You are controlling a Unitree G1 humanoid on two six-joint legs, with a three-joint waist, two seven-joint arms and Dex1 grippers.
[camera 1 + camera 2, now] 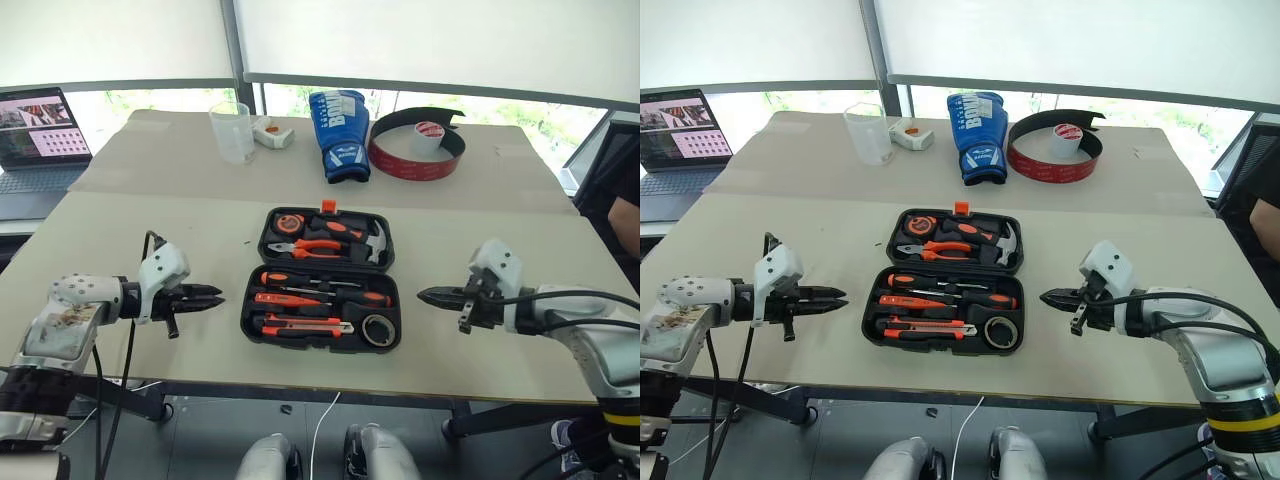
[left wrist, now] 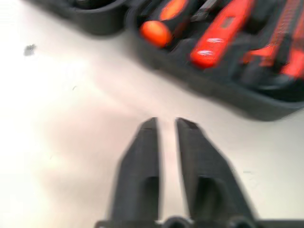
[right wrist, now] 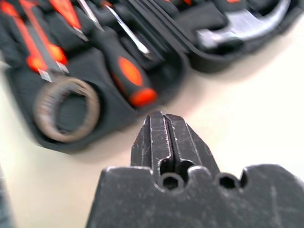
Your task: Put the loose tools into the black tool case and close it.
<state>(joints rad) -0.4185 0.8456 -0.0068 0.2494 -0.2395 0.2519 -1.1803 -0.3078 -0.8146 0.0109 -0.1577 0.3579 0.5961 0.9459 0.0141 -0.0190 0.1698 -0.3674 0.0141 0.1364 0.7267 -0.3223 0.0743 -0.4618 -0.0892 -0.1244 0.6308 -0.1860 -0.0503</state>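
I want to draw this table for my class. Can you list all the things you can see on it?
tool case: 1, black, open, table middle
screwdrivers: 3, orange and black, case's near half
utility knife: 1, orange-black, case's near half
tape roll: 1, grey, case's near half
pliers, hammer, tape measure: far half
cup: 1, clear, far side
glove: 1, blue, far side
curved band: 1, black-red, far side
laptop: 1, left
left gripper: slightly open
right gripper: shut

Open tool case (image 1: 258,318) mid-table (tools (image 1: 300,300) in its slots), left claw (image 1: 212,298) beside it, right claw (image 1: 428,296) opposite.
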